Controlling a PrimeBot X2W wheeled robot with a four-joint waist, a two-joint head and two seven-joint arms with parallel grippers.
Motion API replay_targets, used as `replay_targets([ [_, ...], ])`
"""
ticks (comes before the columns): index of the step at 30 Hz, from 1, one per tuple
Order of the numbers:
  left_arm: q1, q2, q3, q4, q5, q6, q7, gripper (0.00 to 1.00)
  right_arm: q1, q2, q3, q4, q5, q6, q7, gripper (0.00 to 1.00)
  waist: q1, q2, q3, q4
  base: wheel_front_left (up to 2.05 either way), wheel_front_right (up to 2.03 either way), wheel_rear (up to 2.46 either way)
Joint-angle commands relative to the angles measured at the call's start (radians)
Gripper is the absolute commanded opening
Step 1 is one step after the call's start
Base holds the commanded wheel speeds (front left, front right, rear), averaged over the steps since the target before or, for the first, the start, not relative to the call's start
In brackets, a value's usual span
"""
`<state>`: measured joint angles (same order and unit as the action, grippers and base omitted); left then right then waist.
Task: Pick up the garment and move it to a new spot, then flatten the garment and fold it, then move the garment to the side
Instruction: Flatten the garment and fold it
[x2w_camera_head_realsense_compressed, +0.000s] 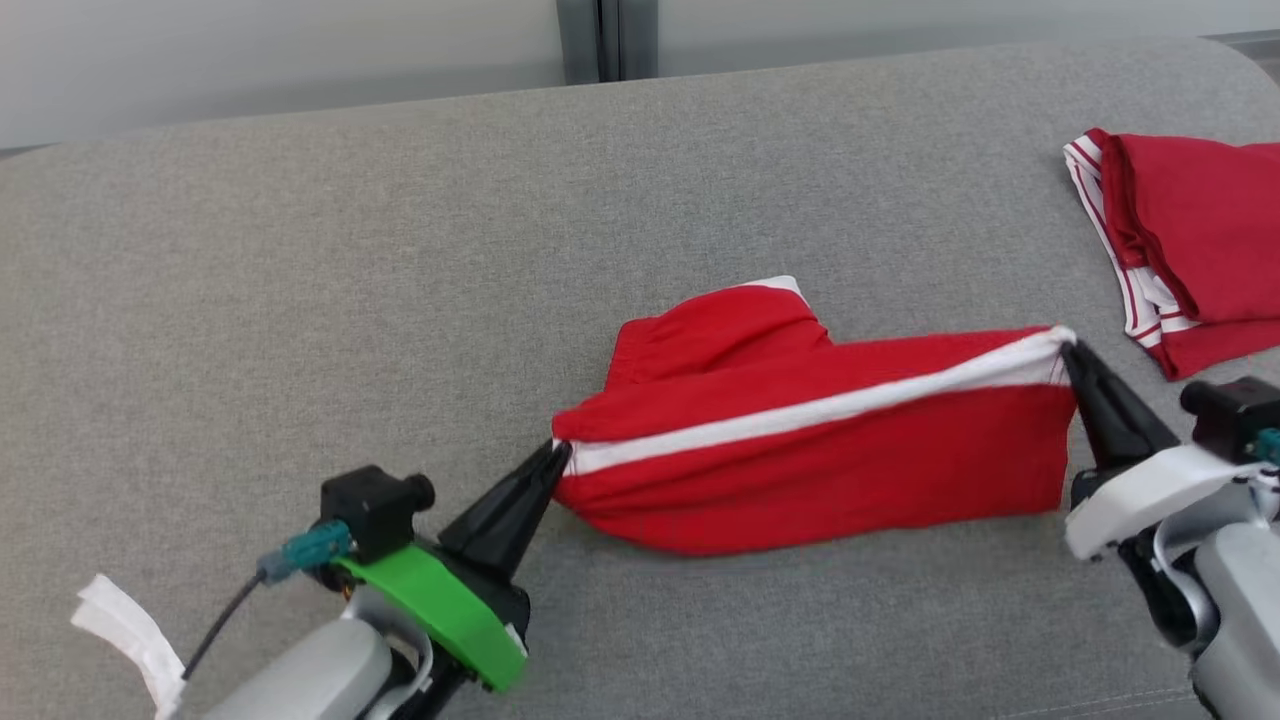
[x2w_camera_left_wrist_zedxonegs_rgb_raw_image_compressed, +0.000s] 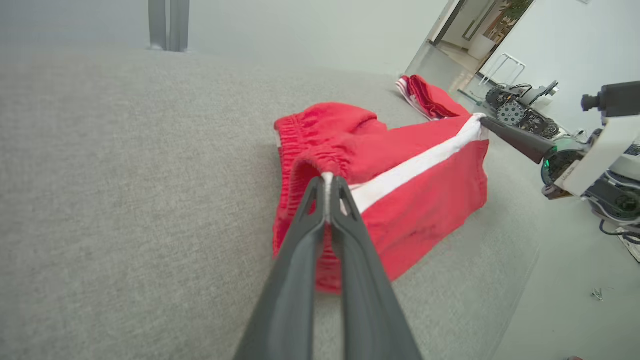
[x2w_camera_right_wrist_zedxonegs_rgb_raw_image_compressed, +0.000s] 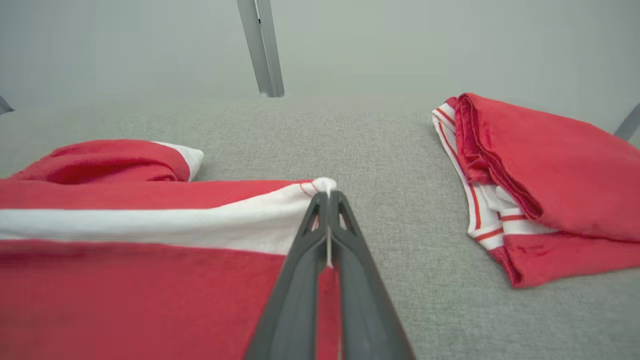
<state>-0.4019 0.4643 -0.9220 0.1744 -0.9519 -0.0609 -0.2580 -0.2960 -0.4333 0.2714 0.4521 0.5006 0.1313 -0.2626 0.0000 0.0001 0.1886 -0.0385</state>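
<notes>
The garment (x2w_camera_head_realsense_compressed: 800, 450) is a pair of red shorts with a white side stripe, stretched across the grey cushion between my two grippers. My left gripper (x2w_camera_head_realsense_compressed: 556, 455) is shut on its elastic waistband corner at the left end, seen close in the left wrist view (x2w_camera_left_wrist_zedxonegs_rgb_raw_image_compressed: 327, 181). My right gripper (x2w_camera_head_realsense_compressed: 1068, 348) is shut on the white-striped hem corner at the right end, seen close in the right wrist view (x2w_camera_right_wrist_zedxonegs_rgb_raw_image_compressed: 326, 196). The garment (x2w_camera_left_wrist_zedxonegs_rgb_raw_image_compressed: 400, 190) sags toward the cushion along its lower edge. A fold of the garment (x2w_camera_right_wrist_zedxonegs_rgb_raw_image_compressed: 100, 165) bunches up behind the stripe.
A second red garment with white stripes (x2w_camera_head_realsense_compressed: 1190, 245) lies folded at the far right of the grey cushion (x2w_camera_head_realsense_compressed: 300, 300). A white tag (x2w_camera_head_realsense_compressed: 125, 625) hangs by my left forearm. Beyond the cushion's right edge, the left wrist view shows floor and other machines (x2w_camera_left_wrist_zedxonegs_rgb_raw_image_compressed: 520, 110).
</notes>
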Motion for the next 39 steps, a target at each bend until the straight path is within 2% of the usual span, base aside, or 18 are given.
replay_targets([
  [1, -0.042, 0.010, 0.028, -0.013, 0.009, -0.011, -0.009, 0.00, -0.033, -0.005, -0.028, -0.037, -0.004, -0.001, -0.003, 0.00, 0.0000, -0.0001, 0.015, -0.005, 0.00, 0.00, 0.00],
  [7, -0.248, 0.037, 0.108, -0.068, 0.021, -0.045, 0.024, 0.00, -0.179, -0.040, -0.116, -0.172, -0.011, -0.001, -0.003, 0.00, 0.0000, -0.0001, 0.110, -0.028, 0.00, 0.00, 0.00],
  [9, -0.369, 0.049, 0.122, -0.075, 0.060, -0.053, 0.048, 0.00, -0.269, -0.058, -0.116, -0.203, -0.013, -0.001, -0.003, 0.00, 0.0000, -0.0001, 0.155, -0.034, 0.00, 0.00, 0.00],
  [12, -0.543, 0.033, 0.127, -0.051, 0.091, -0.062, 0.086, 0.00, -0.419, -0.085, -0.096, -0.210, -0.001, -0.001, -0.003, 0.00, 0.0000, -0.0001, 0.218, -0.048, 0.00, 0.00, 0.00],
  [16, -0.800, -0.021, 0.114, 0.038, 0.113, -0.069, 0.120, 0.00, -0.649, -0.115, -0.084, -0.170, -0.002, -0.001, -0.003, 0.00, 0.0000, -0.0001, 0.295, -0.071, 0.00, 0.00, 0.00],
  [20, -1.033, -0.091, 0.095, 0.145, 0.125, -0.070, 0.053, 0.00, -0.842, -0.143, -0.094, -0.137, -0.032, -0.001, -0.003, 0.00, 0.0000, -0.0001, 0.349, -0.085, 0.00, 0.00, 0.00],
  [24, -1.159, -0.140, 0.139, 0.231, 0.149, -0.070, -0.002, 0.00, -0.944, -0.156, -0.128, -0.152, -0.066, -0.001, -0.003, 0.00, 0.0000, -0.0001, 0.374, -0.099, 0.00, 0.00, 0.00],
  [27, -1.133, -0.163, 0.204, 0.214, 0.171, -0.070, -0.007, 0.00, -0.946, -0.151, -0.157, -0.180, -0.079, -0.001, -0.003, 0.00, 0.0000, -0.0001, 0.381, -0.104, 0.00, 0.00, 0.00],
  [31, -0.992, -0.141, 0.218, 0.168, 0.189, -0.070, -0.005, 0.00, -0.851, -0.145, -0.157, -0.228, -0.080, -0.001, -0.003, 0.00, 0.0000, -0.0001, 0.374, -0.101, 0.00, 0.00, 0.00],
  [39, -0.503, -0.094, 0.251, 0.031, 0.192, -0.069, -0.006, 0.00, -0.451, -0.084, -0.220, -0.362, -0.057, -0.001, -0.003, 0.00, 0.0000, -0.0001, 0.287, -0.083, 0.00, 0.00, 0.00],
])
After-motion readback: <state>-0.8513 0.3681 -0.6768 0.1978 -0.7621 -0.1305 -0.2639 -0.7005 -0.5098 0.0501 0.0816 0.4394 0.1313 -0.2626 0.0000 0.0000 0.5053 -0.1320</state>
